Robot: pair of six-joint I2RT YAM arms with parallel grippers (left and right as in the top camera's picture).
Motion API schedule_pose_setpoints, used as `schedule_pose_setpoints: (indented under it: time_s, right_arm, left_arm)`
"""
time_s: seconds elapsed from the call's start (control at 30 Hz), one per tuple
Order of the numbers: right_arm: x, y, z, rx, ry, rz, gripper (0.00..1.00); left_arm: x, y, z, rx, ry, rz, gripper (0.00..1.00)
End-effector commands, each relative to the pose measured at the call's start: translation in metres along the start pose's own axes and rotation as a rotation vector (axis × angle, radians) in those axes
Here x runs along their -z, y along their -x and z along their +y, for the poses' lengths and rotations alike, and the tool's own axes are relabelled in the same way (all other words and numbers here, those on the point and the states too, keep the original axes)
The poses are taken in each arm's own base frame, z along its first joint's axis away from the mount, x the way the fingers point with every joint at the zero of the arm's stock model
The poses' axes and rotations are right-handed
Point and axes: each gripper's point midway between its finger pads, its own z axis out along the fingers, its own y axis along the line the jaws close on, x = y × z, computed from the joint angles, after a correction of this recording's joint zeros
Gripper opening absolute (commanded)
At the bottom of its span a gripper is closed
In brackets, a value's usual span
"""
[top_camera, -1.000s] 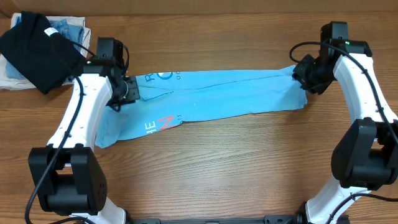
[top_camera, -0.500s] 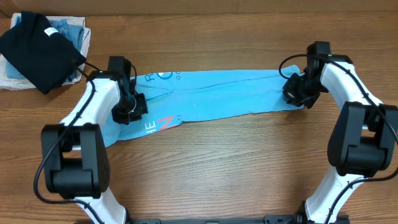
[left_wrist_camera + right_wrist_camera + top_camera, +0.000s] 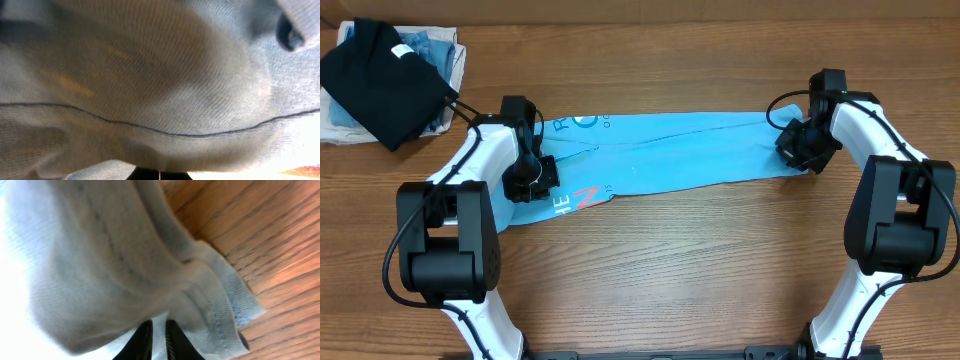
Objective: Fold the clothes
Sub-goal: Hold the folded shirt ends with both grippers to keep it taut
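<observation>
Sky-blue t-shirt (image 3: 670, 155) lies stretched in a long band across the wooden desk (image 3: 670, 280), 9 to 3 o'clock, w/ white lettering (image 3: 575, 200) face-up near its 9 o'clock end. Left claw (image 3: 532, 178) is clamped on the cloth there; its wrist cam shows only fabric, close up. Right claw (image 3: 798, 150) is closing on the 3 o'clock edge, dark fingers (image 3: 142, 345) nearly together w/ fabric between. Black folded shirt (image 3: 385, 85) sits atop other folded garments (image 3: 438, 48) at 10 o'clock, well apart.
</observation>
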Motion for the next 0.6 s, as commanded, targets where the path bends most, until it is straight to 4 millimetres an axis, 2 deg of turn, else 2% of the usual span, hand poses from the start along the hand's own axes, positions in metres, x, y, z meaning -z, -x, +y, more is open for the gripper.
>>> schedule_pose_setpoints:
  time_s: [0.0, 0.13, 0.27, 0.4, 0.57]
  right_arm:
    - [-0.012, -0.006, -0.015, 0.005, -0.063, -0.004, 0.14]
    - [-0.022, -0.016, -0.024, -0.002, -0.079, 0.020, 0.10]
    - [-0.023, -0.017, -0.035, -0.030, -0.094, 0.037, 0.06]
    - [-0.021, -0.018, -0.058, -0.121, -0.165, 0.043, 0.04]
    - [-0.017, -0.020, -0.080, -0.179, -0.212, 0.069, 0.04]
  left_arm:
    - [-0.027, -0.006, 0.032, 0.069, 0.118, 0.060, 0.05]
    - [-0.025, -0.004, 0.051, 0.094, 0.171, 0.051, 0.07]
    - [-0.024, -0.002, 0.064, 0.117, 0.198, 0.047, 0.08]
    - [-0.022, -0.002, 0.078, 0.134, 0.245, 0.047, 0.13]
    - [-0.021, -0.005, 0.083, 0.144, 0.257, 0.055, 0.11]
